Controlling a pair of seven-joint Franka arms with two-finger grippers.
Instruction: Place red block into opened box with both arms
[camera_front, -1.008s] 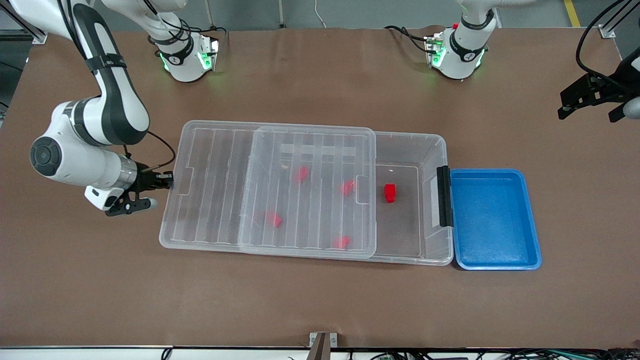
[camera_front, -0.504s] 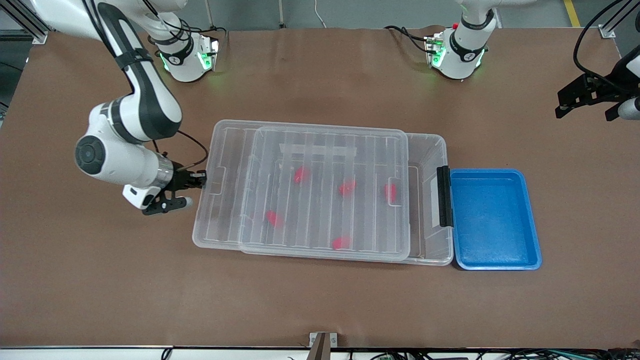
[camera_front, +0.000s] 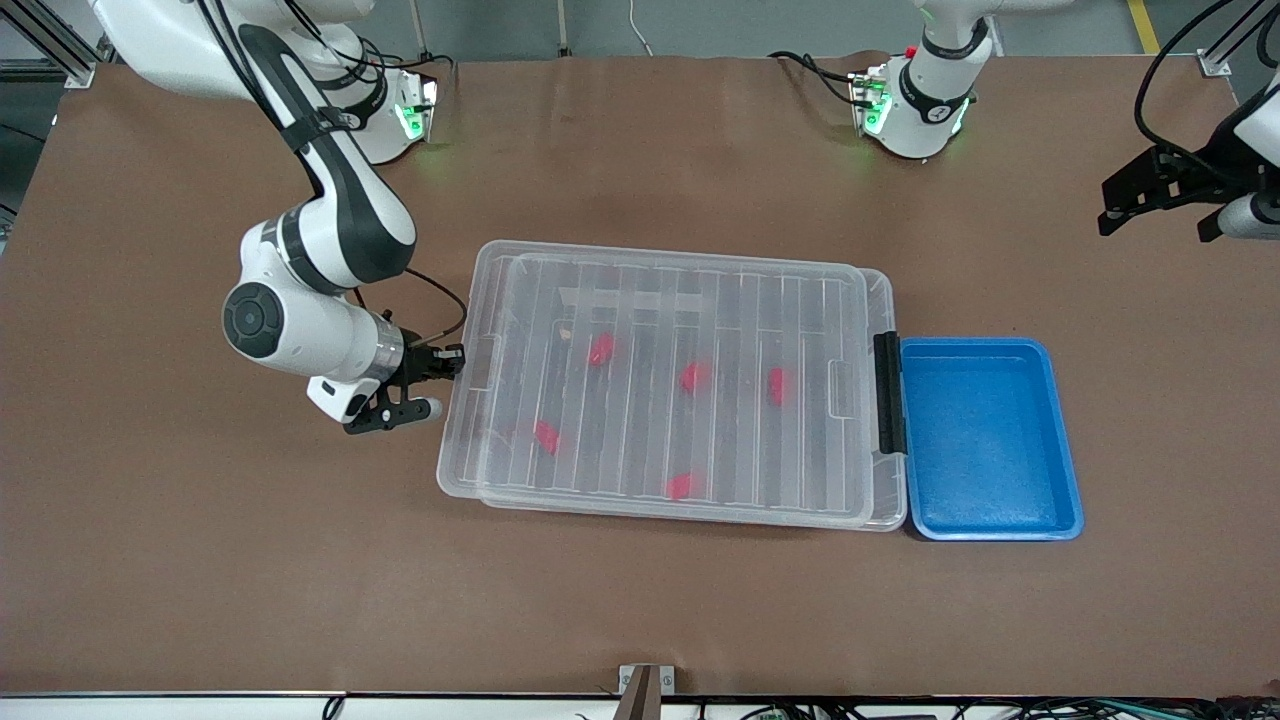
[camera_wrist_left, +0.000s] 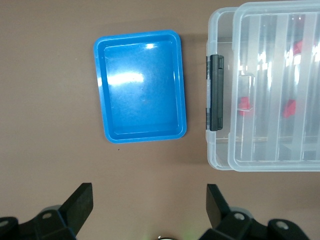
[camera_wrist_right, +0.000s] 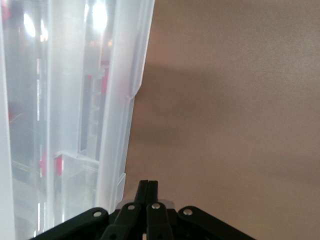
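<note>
At the right arm's end of the table, the right gripper (camera_front: 440, 368) sits low against the short edge of the lid (camera_front: 660, 380), its fingers (camera_wrist_right: 148, 197) clenched together with nothing between them, the tips touching the lid's rim; the ribbed clear lid covers nearly all of the box (camera_front: 886, 300), leaving only a thin strip of the box showing at the black clip (camera_front: 888, 392); five red blocks show blurred through the lid, and the red block (camera_front: 777, 386) lies inside the box under the lid, the one nearest the clip; just beside the clip end sits the blue tray (camera_front: 990, 440), touching or almost touching the box; the left gripper (camera_front: 1165, 190) hangs in the air over the bare table at the left arm's end, well apart from the box, its jaws released and spread wide, holding nothing; the left wrist view looks down on the tray, the clip and the lid's end.
</note>
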